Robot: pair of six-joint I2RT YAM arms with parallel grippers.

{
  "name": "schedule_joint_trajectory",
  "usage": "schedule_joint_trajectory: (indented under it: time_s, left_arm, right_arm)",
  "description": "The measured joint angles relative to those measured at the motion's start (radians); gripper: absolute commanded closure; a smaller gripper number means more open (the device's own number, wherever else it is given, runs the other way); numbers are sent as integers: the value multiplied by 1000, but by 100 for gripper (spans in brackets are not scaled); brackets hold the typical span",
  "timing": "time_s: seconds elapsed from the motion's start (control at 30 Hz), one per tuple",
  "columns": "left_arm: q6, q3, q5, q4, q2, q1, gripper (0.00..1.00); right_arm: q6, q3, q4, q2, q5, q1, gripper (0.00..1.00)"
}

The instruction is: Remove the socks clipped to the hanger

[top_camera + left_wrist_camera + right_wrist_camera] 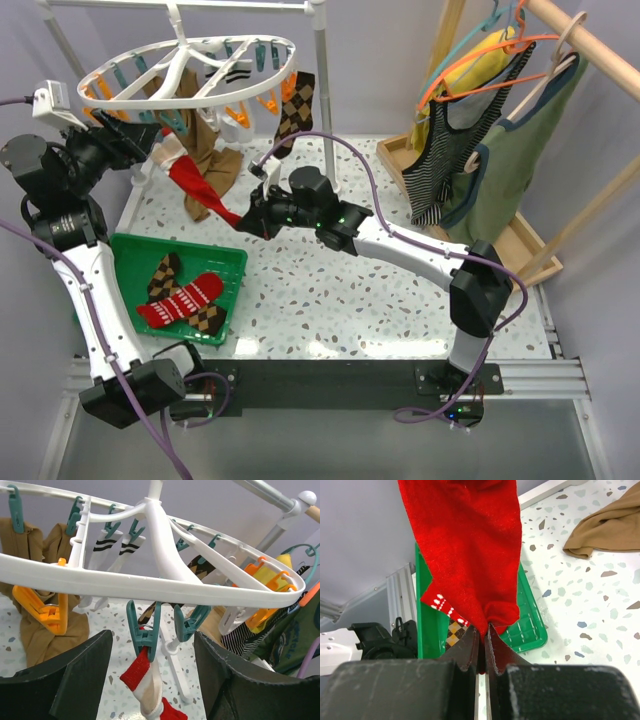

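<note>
From above, the white oval hanger (190, 62) hangs from a rail over the far left of the speckled desk (330, 290). Clipped to it are an argyle sock (294, 108), striped white socks (236, 74), a long tan-brown sock (218, 160) and a red sock (192, 185), while a green tray (128, 250) below holds a red patterned sock (178, 302) and a second argyle sock (165, 275). The left pincer (128, 142) is up at the ring's near-left edge, and the right pincer (250, 215) holds the red sock's toe end out to the side. In the left wrist view the dark fingers (80, 680) stand wide apart, gripping nothing, either side of a teal clip (144, 627) that bites the red sock's red-and-white cuff. In the right wrist view the pincer is closed tight on the low tip of the red fabric, above the tray, with the tan-brown sock's end lying on the desk beyond. The sock looks light, limp and stretchy, so a pull from the toe would likely just stretch it and tilt the free-hanging hanger; the better hold is probably the clip's upper tabs, squeezed to free the cuff, or the cuff just under the clip
</note>
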Motion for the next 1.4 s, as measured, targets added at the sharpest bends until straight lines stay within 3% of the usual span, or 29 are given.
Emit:
schedule_joint_trajectory:
  time_s: [0.6, 0.8, 1.03, 1.4]
  left_arm:
    - [-131, -72, 64, 246, 68, 0, 43]
    - [-181, -98, 75, 322, 71, 0, 62]
    - [-187, -100, 74, 335, 75, 0, 94]
    - [-184, -100, 67, 324, 77, 0, 97]
  right_arm:
    - [2, 0, 6, 0, -9, 0, 100]
    - [6, 0, 6, 0, -10, 0, 100]
    - [22, -1, 16, 0, -13, 0, 100]
    - [40, -42, 18, 3, -17, 57, 100]
